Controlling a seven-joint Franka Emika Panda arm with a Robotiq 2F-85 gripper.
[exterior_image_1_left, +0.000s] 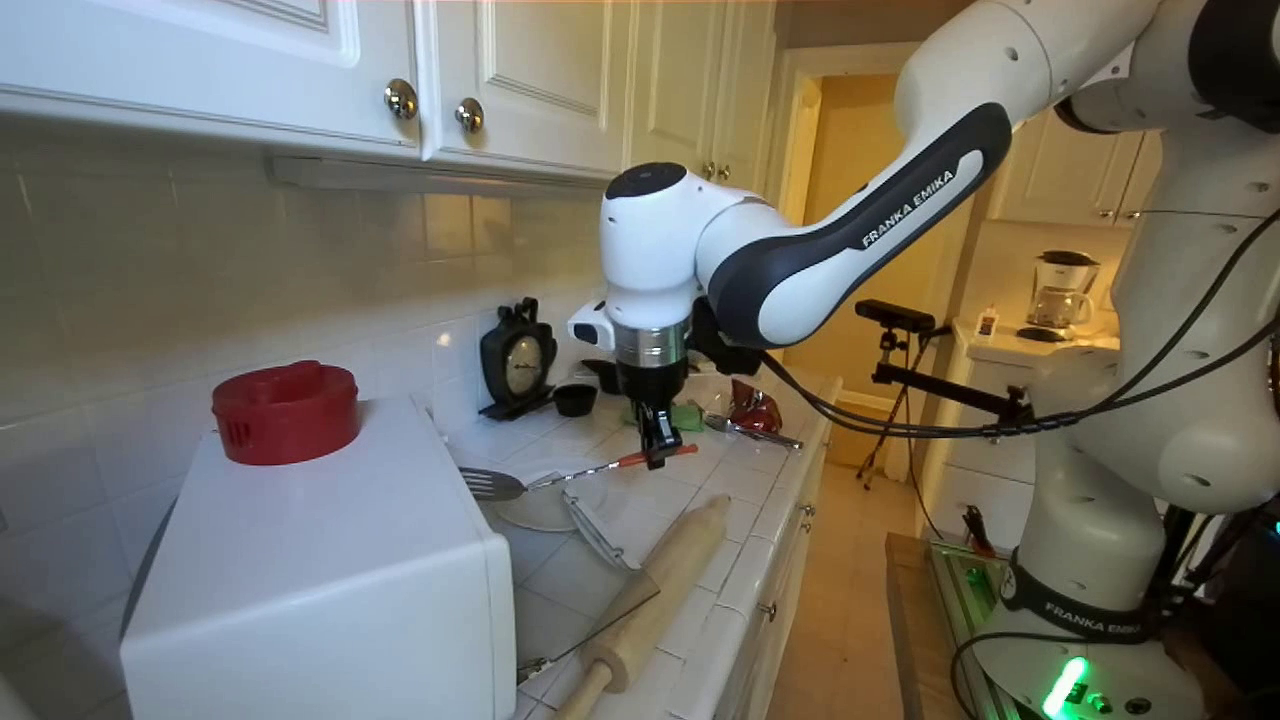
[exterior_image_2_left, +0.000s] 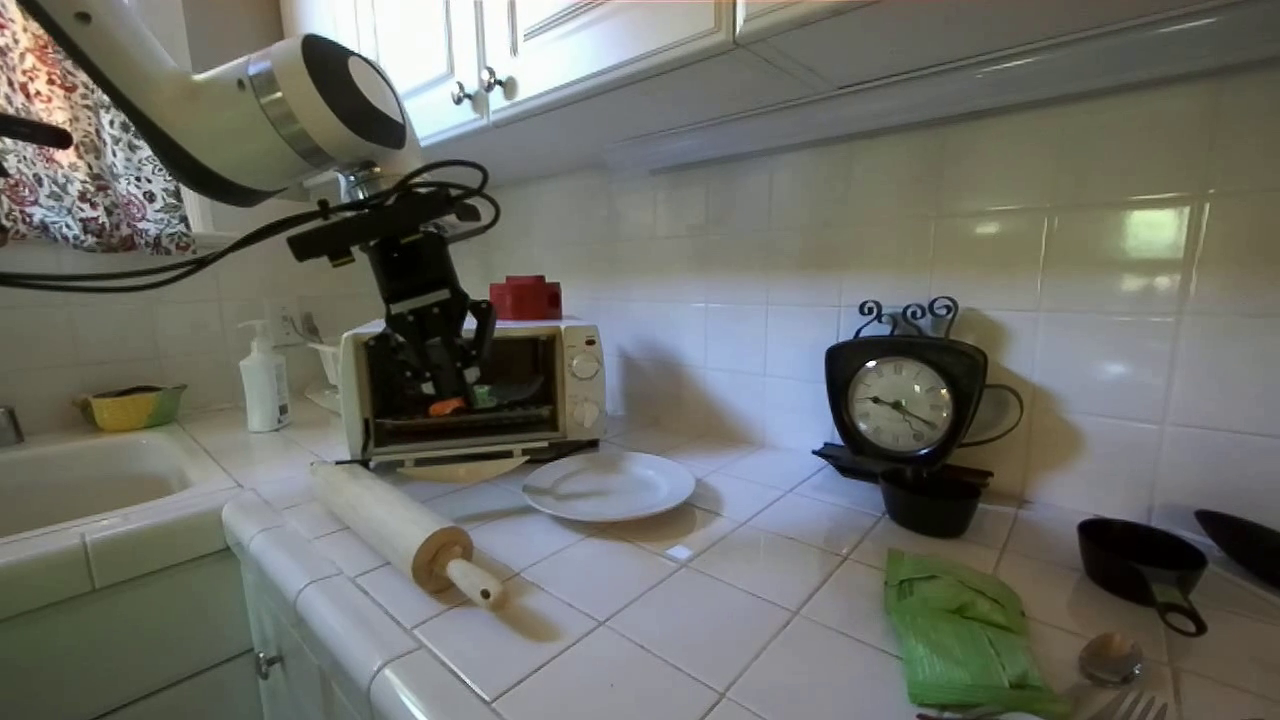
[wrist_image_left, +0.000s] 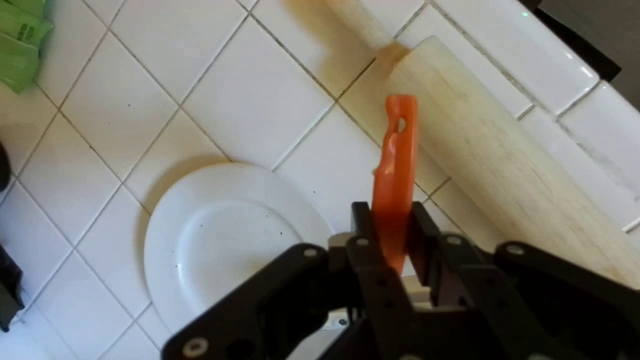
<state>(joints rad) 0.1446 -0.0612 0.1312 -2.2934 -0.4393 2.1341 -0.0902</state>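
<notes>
My end effector (wrist_image_left: 391, 220) pinches an orange-handled spatula (wrist_image_left: 394, 190) above the tiled desk (wrist_image_left: 255, 95).
In the wrist view, the spatula's handle (wrist_image_left: 401, 147) points to 12 o'clock from my grasp; in an exterior view, the slotted blade (exterior_image_1_left: 492, 485) sticks out to 9 o'clock, near a white toaster oven (exterior_image_1_left: 330, 560). Back in the wrist view, a wooden rolling pin (wrist_image_left: 500, 160) lies at 2 o'clock, a white plate (wrist_image_left: 220, 235) at 9 o'clock and, farther off, a green packet (wrist_image_left: 20, 50) at 10 o'clock. In an exterior view, a black-framed clock (exterior_image_2_left: 900, 405) stands at 3 o'clock from me, near the tiled wall (exterior_image_2_left: 720, 230), and a red container (exterior_image_2_left: 526, 298) sits on top of the oven.
</notes>
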